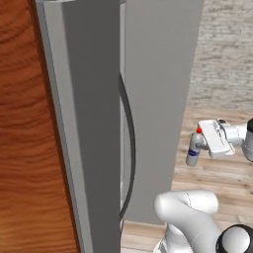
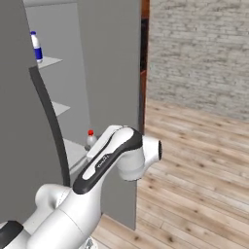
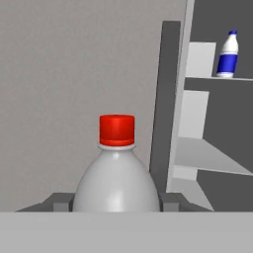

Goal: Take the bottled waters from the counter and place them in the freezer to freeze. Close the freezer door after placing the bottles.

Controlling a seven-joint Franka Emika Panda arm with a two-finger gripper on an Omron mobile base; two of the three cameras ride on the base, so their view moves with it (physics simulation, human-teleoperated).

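Red-capped grey bottle [image 3: 117, 173] sits upright between the tips of the pincer [image 3: 117, 203], which is closed on its body; cap up, held in the air in front of the freezer [image 2: 109, 73]. Freezer door [image 1: 94, 123] stands open, its dark bar handle [image 1: 129, 148] curving down the edge. Blue-labelled bottle [image 3: 228, 55] stands upright on an upper shelf [image 3: 217, 84] inside, well apart from the held one. Wooden plank floor [image 2: 194, 160] and pale brick wall [image 2: 199, 53] beyond.
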